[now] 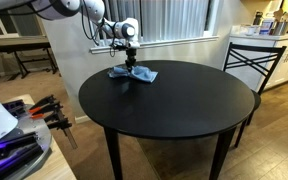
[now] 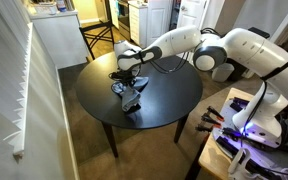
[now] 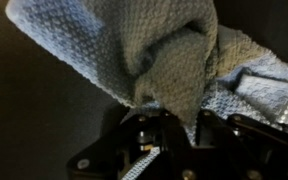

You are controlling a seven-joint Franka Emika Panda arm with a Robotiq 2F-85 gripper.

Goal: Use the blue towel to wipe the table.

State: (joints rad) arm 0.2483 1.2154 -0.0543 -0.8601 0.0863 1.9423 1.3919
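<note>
The blue towel lies crumpled on the far part of the round black table. In an exterior view it sits near the table's edge by the window side. My gripper points down onto the towel's middle, also shown in an exterior view. In the wrist view the jaws are shut on a raised fold of the towel, with cloth bunched between the fingers. The towel fills most of the wrist view and hides the table under it.
A black metal chair stands at the table's far right side. A window with blinds runs behind the table. A white wall is close to the table's edge. My arm's base and clutter stand beside the table.
</note>
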